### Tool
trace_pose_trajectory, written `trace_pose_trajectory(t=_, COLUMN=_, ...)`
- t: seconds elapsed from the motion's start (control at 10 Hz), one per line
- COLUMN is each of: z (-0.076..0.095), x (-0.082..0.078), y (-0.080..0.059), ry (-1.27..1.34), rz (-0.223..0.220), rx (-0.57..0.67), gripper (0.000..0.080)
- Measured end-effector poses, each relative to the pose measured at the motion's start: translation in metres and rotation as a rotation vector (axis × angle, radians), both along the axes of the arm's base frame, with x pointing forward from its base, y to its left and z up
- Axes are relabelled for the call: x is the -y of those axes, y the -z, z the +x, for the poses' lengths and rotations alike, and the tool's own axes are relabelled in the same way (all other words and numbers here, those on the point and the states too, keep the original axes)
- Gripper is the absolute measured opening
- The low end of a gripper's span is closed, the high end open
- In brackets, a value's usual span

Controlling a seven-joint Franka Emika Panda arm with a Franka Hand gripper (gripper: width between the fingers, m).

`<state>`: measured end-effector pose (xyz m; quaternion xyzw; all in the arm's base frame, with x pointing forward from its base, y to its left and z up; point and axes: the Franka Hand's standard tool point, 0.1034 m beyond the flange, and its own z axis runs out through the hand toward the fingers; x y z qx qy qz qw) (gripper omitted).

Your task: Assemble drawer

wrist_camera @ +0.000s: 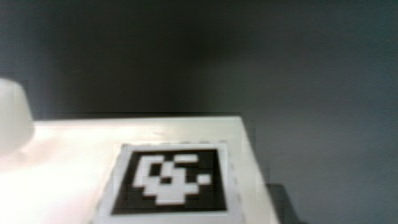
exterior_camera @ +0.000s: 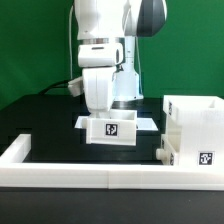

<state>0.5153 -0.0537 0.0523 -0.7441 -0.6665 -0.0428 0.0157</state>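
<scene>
White rounded arm (exterior_camera: 100, 40), dark grey joint cap, black cable behind

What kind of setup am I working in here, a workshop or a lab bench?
Most likely a lab test bench: a black table fenced by a low white border rail, a plain green backdrop, and white drawer parts carrying printed square tags, like the tray.

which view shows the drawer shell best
The exterior view: the tall white drawer shell stands cut off at that view's right edge, open top and a tag low on its front visible. The wrist view shows only a blurred white surface with a tag close up, apparently a tray, not the shell.
</scene>
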Motion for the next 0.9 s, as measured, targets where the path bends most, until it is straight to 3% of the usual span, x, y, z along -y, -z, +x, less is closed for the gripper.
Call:
trace_pose_trajectory(t=0.2, z=0.019, x=-0.004, y=-0.007, ry=-0.028, rz=-0.004, rx=0.009, gripper=0.0042)
trace_pose_trajectory(t=0.7, z=0.019, x=-0.007, y=-0.003, ry=-0.063, rz=-0.004, rx=-0.003, gripper=0.0042)
trace_pose_trajectory(t=0.9, z=0.027, x=-0.013, y=-0.007, ry=-0.083, rz=0.000, rx=-0.021, gripper=0.0042)
